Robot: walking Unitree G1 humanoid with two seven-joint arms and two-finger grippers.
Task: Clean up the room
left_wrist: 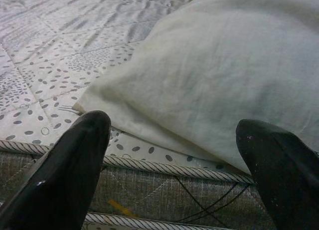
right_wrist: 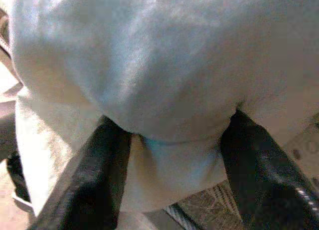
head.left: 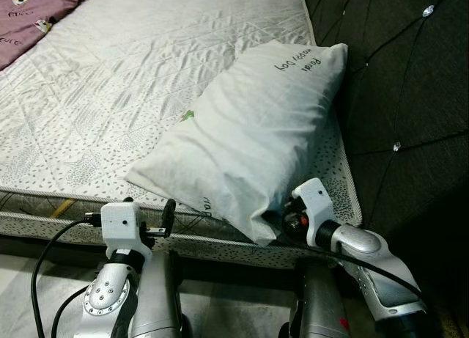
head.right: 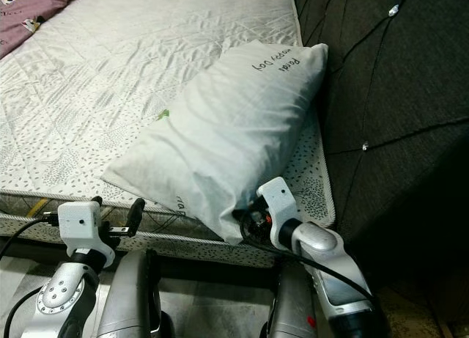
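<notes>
Quilted white mattress [head.left: 146, 81] filled most of the left eye view, wide and bare toward the far side, with one purple blanket [head.left: 33, 12] at the far left corner. One pale pillow [head.left: 249, 133] lay slanted at the right side, its far end against the dark tufted headboard [head.left: 396, 81], its near corner overhanging the mattress's front edge. Dark handwriting on the pillow's far end was upside down; I couldn't read it. Left gripper [head.left: 167, 219] hovered at the front edge, just left of the pillow.

Right eye view, same scene: right gripper [head.right: 248, 215] was gripping the pillow's near end from its right side, a strip of mattress between it and the headboard.

Left wrist view: two black fingers [left_wrist: 65, 175] stood wide apart, nothing between them, the corded mattress edge [left_wrist: 169, 166] below and the pillow's near-left corner just ahead.

Right wrist view: both black fingers [right_wrist: 94, 180] pressed in on a bunched fold of pillow fabric [right_wrist: 169, 170], so those jaws had hold of the pillow.
</notes>
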